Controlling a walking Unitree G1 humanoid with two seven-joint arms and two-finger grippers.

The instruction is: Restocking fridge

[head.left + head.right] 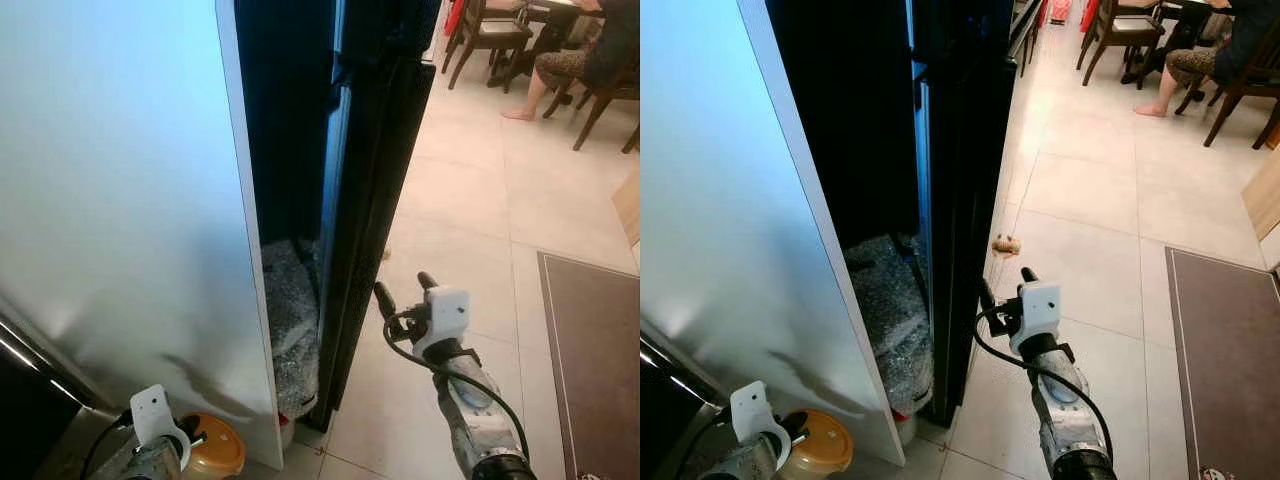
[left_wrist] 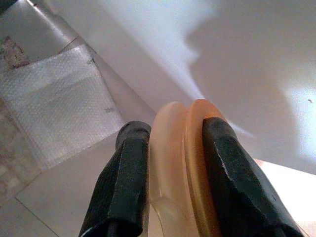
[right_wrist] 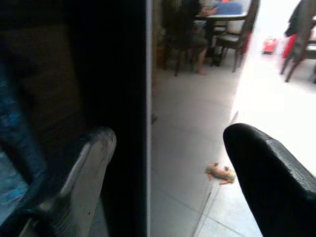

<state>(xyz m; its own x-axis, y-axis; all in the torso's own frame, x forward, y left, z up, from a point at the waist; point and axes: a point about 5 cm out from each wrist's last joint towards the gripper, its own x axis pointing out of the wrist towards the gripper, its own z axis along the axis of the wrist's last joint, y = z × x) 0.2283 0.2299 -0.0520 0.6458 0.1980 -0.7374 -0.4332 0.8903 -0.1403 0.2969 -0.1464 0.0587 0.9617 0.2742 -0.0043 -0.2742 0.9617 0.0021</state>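
The fridge's tall black door (image 1: 370,180) stands edge-on beside a wide white panel (image 1: 120,200), with a dark gap between them. My right gripper (image 1: 403,288) is open, low down at the door's edge. In the right wrist view the door edge (image 3: 133,98) runs between the two fingers, close to one finger (image 3: 79,182). At the bottom left my left gripper (image 2: 175,129) is shut on the rim of a round container with an orange lid (image 1: 212,447), held low against the white panel.
Crumpled bubble wrap (image 1: 290,320) fills the bottom of the dark gap. A person (image 1: 575,55) sits among wooden chairs (image 1: 485,35) at the far right. A brown mat (image 1: 590,350) lies on the tiled floor at the right, and a small object (image 1: 1007,243) lies by the door.
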